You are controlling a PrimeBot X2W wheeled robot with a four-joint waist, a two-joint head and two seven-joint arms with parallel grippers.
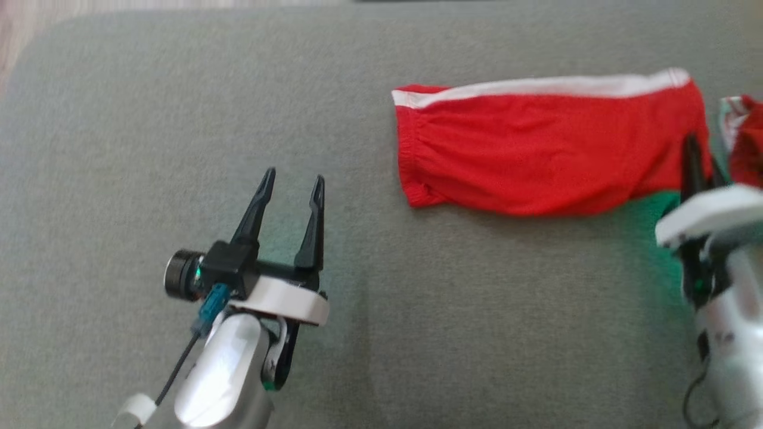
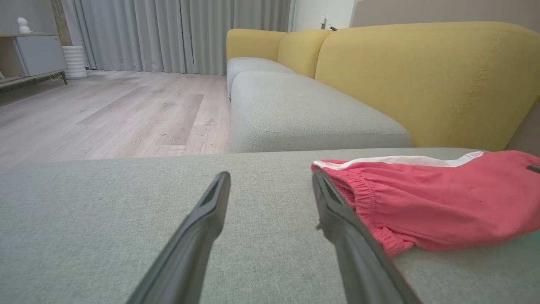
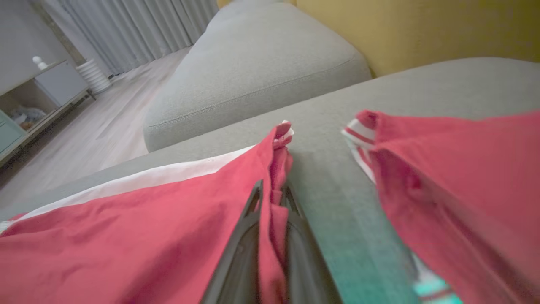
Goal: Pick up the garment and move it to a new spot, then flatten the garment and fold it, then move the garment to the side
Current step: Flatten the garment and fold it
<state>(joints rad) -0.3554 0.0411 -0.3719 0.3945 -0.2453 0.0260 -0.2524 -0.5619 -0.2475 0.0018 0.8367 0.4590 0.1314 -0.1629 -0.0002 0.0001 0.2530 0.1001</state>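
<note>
On the left, the left gripper point(image 1: 294, 177) hangs over the broad grey woven-fabric cushion point(image 1: 119, 119). Its two long dark fingers point(image 1: 255, 208) are spread apart with nothing between them, tips pointing toward the cushion's far side. In the left wrist view the same fingers point(image 2: 198, 228) frame bare grey cloth, and the right-hand one lies just beside the gathered elastic end of the clothing without clearly touching it.

To the right of centre, the red jersey garment point(image 1: 548, 155) lies stretched lengthwise on the cushion, with a white band along its far edge and its ruched hem toward the left gripper. It is mostly flat, with soft creases.

At its right end, the right gripper point(image 3: 273, 190) is pinched onto the garment: the right wrist view shows a fold of red cloth squeezed between the two dark fingers, the fabric rising slightly around them. A greenish glow falls on the cushion beside that wrist.

At the far right edge sits another bunch of red cloth with striped white trim point(image 1: 745, 137). It lies near the gripped end, and may be a separate piece or part of the same item; I cannot tell.
</note>
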